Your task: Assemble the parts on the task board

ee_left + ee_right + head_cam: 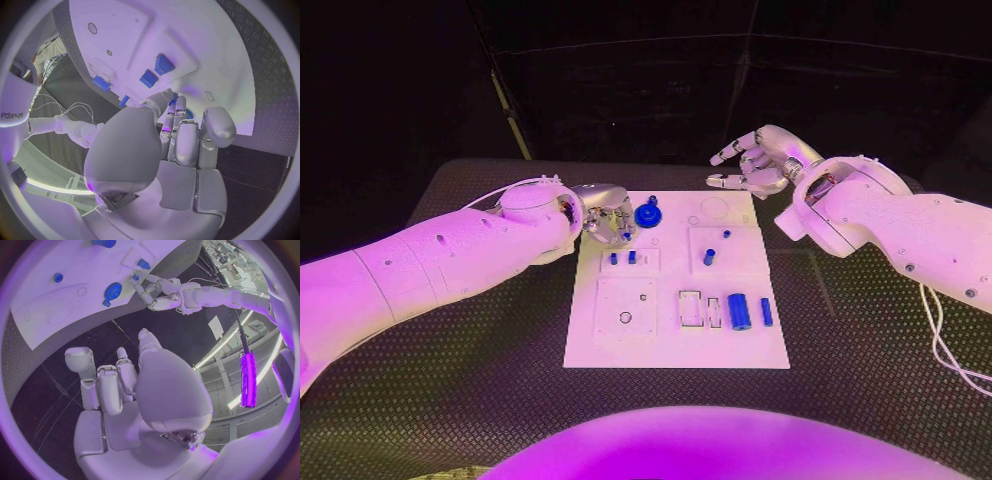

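Several small blue plastic parts [738,311] on the white task board [678,352] look light, rigid, slippery; best pinched at their sides; left hand [604,213] hovers near the round blue gear-like part [648,213], its grasp unclear; right hand [759,160] spread, empty

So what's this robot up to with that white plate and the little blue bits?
It is putting small blue parts together on the white task board in the middle of the black table. Its left hand is down at the board's far left corner, right beside a round blue part; whether it touches that part is hard to tell. The right hand hangs off the board's far right corner, fingers apart, holding nothing. Other blue parts, such as a cylinder, lie untouched nearer the robot.
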`<state>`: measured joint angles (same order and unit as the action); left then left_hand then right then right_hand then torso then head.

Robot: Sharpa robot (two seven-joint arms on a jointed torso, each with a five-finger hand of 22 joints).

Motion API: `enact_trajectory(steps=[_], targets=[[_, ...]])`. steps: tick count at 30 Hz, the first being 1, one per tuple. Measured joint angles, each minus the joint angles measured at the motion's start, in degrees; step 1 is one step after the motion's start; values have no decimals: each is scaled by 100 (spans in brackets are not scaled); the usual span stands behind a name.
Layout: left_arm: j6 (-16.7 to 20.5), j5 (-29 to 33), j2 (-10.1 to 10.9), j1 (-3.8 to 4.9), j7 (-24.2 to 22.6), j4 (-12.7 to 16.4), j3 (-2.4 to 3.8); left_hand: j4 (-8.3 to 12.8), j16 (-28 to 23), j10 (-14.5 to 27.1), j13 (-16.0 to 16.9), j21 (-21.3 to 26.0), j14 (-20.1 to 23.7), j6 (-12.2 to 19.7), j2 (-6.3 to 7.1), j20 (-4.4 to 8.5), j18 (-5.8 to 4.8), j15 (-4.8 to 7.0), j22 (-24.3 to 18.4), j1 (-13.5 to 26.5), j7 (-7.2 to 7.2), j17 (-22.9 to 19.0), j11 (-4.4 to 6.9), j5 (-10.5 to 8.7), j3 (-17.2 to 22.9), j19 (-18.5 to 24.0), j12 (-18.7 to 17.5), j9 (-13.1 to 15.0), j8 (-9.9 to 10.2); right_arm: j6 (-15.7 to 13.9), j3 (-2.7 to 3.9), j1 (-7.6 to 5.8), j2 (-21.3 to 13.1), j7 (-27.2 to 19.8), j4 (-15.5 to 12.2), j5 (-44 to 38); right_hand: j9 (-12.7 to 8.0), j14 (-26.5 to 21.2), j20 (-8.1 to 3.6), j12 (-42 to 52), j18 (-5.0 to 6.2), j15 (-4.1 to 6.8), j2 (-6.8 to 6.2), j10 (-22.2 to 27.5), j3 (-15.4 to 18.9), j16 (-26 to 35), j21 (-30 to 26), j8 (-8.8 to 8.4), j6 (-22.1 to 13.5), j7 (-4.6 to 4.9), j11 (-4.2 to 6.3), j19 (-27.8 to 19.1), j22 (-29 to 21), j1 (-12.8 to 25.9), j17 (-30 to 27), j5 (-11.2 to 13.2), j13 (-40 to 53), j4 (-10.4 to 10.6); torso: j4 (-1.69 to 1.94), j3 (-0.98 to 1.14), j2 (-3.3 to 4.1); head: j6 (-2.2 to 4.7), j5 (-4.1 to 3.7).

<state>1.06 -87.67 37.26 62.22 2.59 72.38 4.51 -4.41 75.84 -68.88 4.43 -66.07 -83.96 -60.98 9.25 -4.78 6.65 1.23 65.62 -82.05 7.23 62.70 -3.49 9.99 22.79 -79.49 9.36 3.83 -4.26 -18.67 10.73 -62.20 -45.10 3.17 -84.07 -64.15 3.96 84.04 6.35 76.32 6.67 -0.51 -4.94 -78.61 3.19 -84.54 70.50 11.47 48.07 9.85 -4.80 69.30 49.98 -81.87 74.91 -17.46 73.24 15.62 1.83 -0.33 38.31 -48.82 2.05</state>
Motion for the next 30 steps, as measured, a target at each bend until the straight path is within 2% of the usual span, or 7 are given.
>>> enact_trajectory(steps=[17,20,23,25,28,30], targets=[[-18,56,-2,-3,-2,-11,-7,0,0,162,-28,0,0,119,52,-17,0,0,2,52,-18,-43,-38,0,0,17,-123,0,26,2,0,0,5,-1,22,0,0,0,0,0,0,0,0,0,0,0,-29,0,0,0,0,0,-16,0,0,0,-20,0,0,2,0,-9,-9],[-16,62,2,-3,-2,-9,-8,-17,0,195,-28,0,-2,178,52,-17,0,-2,2,52,-32,-60,-71,0,-17,17,-165,-1,57,6,0,0,5,2,40,0,0,0,5,-2,0,0,0,2,0,23,-46,0,0,0,2,-6,-55,0,-1,0,-52,0,0,2,-1,-9,-13],[-13,68,11,-4,-2,-4,-8,-17,0,266,-34,0,-1,275,76,-34,0,-42,2,75,-29,-84,-81,0,-17,34,-203,-10,65,17,0,0,5,8,71,0,0,0,-5,-431,0,0,62,388,24,70,-114,0,-1,0,27,-90,-148,-62,0,-21,-552,-24,0,2,-1,-8,-13],[-10,70,22,-4,-1,2,-8,-5,0,335,-42,14,-12,369,77,-36,0,-57,-1,77,-35,-103,-121,0,-29,36,-253,-15,64,26,0,0,5,11,87,0,0,-6,-13,-933,86,8,101,750,13,144,-207,34,22,-23,44,-180,-288,-101,0,-21,-1096,-35,0,2,-2,-3,-13],[-4,74,72,-5,3,29,-8,8,0,529,-53,78,-12,556,105,-74,0,-115,-40,105,-59,-139,-173,0,-89,74,-361,-18,64,54,0,0,5,20,131,-11,9,-11,-54,-2248,93,74,161,1589,-65,318,-387,129,143,-90,95,-320,-570,-290,-125,-21,-2448,-113,0,0,-3,3,-18],[5,81,121,-8,7,59,-3,15,0,647,-53,145,2,629,105,-109,0,-127,-86,105,-76,-168,-198,0,-144,110,-410,-18,65,80,0,0,5,31,162,-50,44,-9,-97,-2979,102,116,193,1912,-157,469,-499,237,386,-137,143,-394,-733,-482,-337,17,-3076,-180,0,-1,-3,3,-25]])
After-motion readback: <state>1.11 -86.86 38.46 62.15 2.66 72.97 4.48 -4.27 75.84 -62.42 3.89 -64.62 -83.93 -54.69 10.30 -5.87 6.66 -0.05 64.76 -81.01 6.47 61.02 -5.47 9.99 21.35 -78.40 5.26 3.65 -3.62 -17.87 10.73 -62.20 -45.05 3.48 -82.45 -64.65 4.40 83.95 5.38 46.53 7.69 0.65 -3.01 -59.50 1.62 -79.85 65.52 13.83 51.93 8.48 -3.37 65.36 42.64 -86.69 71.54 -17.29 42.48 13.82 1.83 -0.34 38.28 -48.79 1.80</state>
